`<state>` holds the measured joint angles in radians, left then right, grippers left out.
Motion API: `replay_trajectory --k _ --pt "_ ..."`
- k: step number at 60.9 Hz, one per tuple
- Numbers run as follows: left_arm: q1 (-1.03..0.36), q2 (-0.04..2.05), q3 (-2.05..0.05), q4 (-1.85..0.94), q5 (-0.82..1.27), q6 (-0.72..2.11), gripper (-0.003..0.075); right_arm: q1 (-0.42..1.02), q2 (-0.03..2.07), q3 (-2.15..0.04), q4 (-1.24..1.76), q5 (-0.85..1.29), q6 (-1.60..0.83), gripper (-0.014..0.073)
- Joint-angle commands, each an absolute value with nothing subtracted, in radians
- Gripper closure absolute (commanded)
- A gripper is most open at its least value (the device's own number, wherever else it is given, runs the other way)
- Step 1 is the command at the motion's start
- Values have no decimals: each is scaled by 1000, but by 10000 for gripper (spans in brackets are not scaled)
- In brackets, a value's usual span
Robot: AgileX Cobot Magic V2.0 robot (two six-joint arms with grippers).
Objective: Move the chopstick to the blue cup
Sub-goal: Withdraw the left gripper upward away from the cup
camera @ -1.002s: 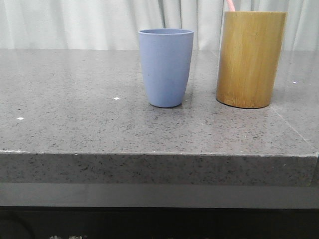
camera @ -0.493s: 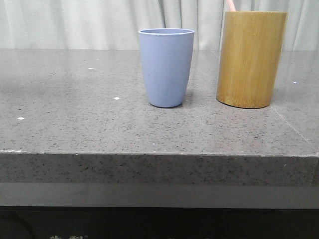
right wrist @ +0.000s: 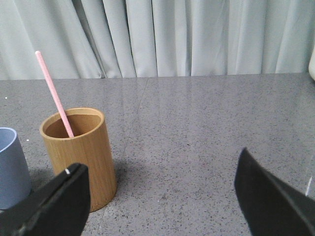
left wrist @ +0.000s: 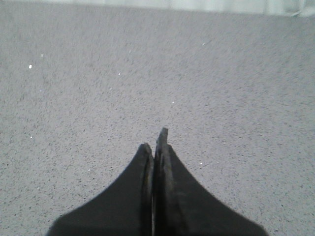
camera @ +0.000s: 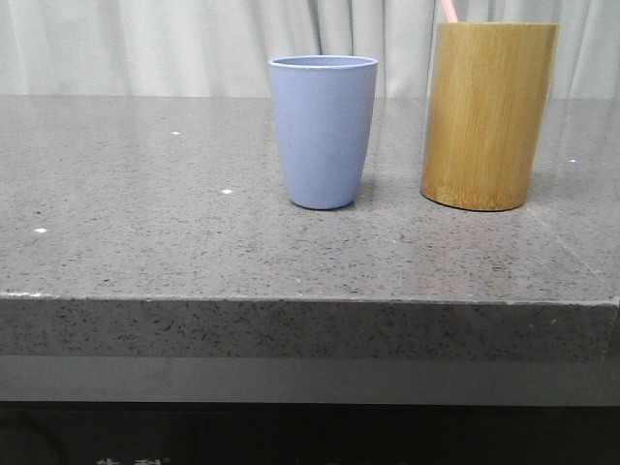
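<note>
The blue cup (camera: pixel 323 131) stands upright on the grey stone table, mid-table in the front view; its edge also shows in the right wrist view (right wrist: pixel 10 167). To its right stands a taller bamboo-brown holder (camera: pixel 486 114), seen too in the right wrist view (right wrist: pixel 78 155). A pale pink chopstick (right wrist: pixel 54 93) leans inside the holder; only its tip (camera: pixel 448 10) shows in the front view. My right gripper (right wrist: pixel 160 169) is open and empty, beside the holder and apart from it. My left gripper (left wrist: pixel 155 142) is shut and empty over bare table. Neither gripper shows in the front view.
The grey speckled table (camera: pixel 145 242) has its front edge near the camera. White curtains (camera: pixel 145 44) hang behind it. A pale object (right wrist: pixel 312 61) sits at the edge of the right wrist view.
A shadow on the table's left side in the front view has faded away. The cup, holder and chopstick have not moved.
</note>
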<state>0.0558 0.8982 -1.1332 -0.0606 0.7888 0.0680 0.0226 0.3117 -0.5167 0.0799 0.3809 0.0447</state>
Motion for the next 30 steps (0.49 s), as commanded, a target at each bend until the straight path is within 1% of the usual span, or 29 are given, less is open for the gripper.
replay_trajectory --k 1,6,15,22,30 --pt "18 742 -1001 -75 597 85 739 17 327 -552 80 316 40 -17" --pt "-14 611 -871 -75 556 88 739 19 327 -552 78 320 40 -17" --pt "-55 366 -672 -75 558 88 739 19 337 -555 78 316 39 -17" --pt "-60 208 -583 -80 560 88 739 22 369 -556 78 312 33 -17" --pt "-60 67 -522 -80 560 88 739 67 434 -557 78 270 -13 -17"
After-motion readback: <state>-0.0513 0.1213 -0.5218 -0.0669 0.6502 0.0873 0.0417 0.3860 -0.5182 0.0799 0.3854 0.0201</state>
